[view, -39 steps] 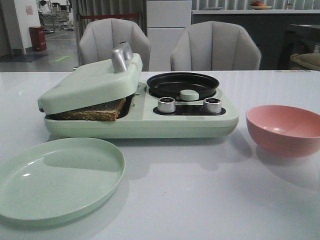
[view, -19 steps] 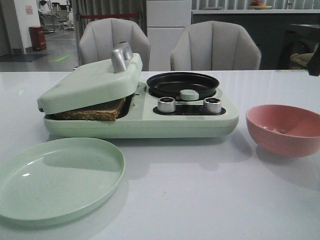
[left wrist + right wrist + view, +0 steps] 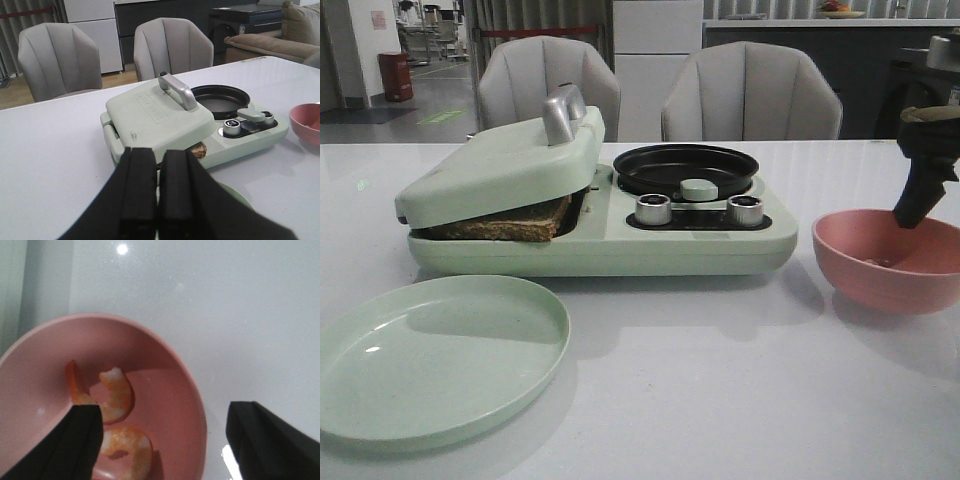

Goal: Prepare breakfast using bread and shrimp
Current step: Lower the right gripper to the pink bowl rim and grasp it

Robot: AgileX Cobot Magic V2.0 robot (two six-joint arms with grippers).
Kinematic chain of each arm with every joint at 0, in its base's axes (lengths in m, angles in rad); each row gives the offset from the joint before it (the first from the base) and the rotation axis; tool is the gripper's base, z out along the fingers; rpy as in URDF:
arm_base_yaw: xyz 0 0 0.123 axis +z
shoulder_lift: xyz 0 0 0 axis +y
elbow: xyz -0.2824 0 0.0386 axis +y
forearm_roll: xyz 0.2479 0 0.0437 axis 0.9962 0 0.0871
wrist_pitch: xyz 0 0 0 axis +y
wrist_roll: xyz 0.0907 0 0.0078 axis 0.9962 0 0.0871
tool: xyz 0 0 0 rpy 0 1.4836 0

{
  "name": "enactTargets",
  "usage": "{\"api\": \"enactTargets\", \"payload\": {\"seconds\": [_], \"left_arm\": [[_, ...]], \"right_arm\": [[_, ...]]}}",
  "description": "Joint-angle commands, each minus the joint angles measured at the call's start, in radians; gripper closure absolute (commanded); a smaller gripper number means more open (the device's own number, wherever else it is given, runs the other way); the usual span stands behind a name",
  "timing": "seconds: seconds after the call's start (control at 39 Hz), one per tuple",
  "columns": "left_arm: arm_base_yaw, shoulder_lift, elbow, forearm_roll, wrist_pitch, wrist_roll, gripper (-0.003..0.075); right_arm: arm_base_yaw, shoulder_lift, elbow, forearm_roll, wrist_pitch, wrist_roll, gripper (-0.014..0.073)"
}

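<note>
The table (image 3: 720, 400) carried the same layout as a second before: the pale green cooker (image 3: 600, 225) sat in the middle, its hinged lid (image 3: 500, 165) resting tilted on the bread (image 3: 505, 222), whose brown crust showed in the gap. The black pan (image 3: 685, 168) on the cooker's right half looked bare. A green plate (image 3: 430, 355) lay near the front at left, with nothing seen on it, and the pink bowl (image 3: 890, 258) stood to the right of the cooker.

What had changed was on the right. A second earlier no arm was in the front view; half a second earlier only a dark tip showed at the right edge. Now the right gripper (image 3: 920, 205) had come down over the bowl, with one dark finger reaching to its rim. In the right wrist view its fingers (image 3: 75, 440) stood wide apart, one over the bowl and the other outside it. The shrimp (image 3: 117, 395) lay in the bowl's bottom, two or three curled orange-and-white pieces, none yet held.

The left gripper (image 3: 155, 200) hung back in front of the cooker with its pads nearly closed, holding nothing.

This suggested the bread step was done and the pick of the bowl by its rim was beginning, probably for transfer of the shrimp to the pan.
</note>
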Motion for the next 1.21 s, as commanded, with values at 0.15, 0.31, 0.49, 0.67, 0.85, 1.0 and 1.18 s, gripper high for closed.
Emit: {"api": "enactTargets", "payload": {"seconds": [0.15, 0.31, 0.49, 0.67, 0.85, 1.0, 1.18], "left_arm": [[-0.009, 0.009, -0.028, -0.017, -0.073, -0.011, 0.0607], [-0.009, 0.009, -0.028, -0.017, -0.073, -0.011, 0.0607], [-0.009, 0.009, -0.028, -0.017, -0.073, -0.011, 0.0607], [-0.009, 0.009, -0.028, -0.017, -0.073, -0.011, 0.0607], [-0.009, 0.009, -0.028, -0.017, -0.073, -0.011, 0.0607], [-0.009, 0.009, -0.028, -0.017, -0.073, -0.011, 0.0607], [-0.009, 0.009, -0.028, -0.017, -0.073, -0.011, 0.0607]], "right_arm": [[-0.008, 0.033, -0.08, -0.015, -0.045, -0.011, -0.0009], [-0.008, 0.072, -0.09, -0.015, -0.04, -0.011, 0.0029], [-0.008, 0.108, -0.091, -0.015, -0.022, -0.011, 0.02], [-0.008, 0.11, -0.108, -0.015, -0.019, -0.011, 0.0427], [-0.008, 0.101, -0.142, -0.02, -0.019, -0.011, 0.0453], [-0.008, 0.085, -0.191, -0.02, -0.01, -0.011, 0.0453], [-0.008, 0.075, -0.26, -0.001, 0.055, -0.011, 0.0453]]}}
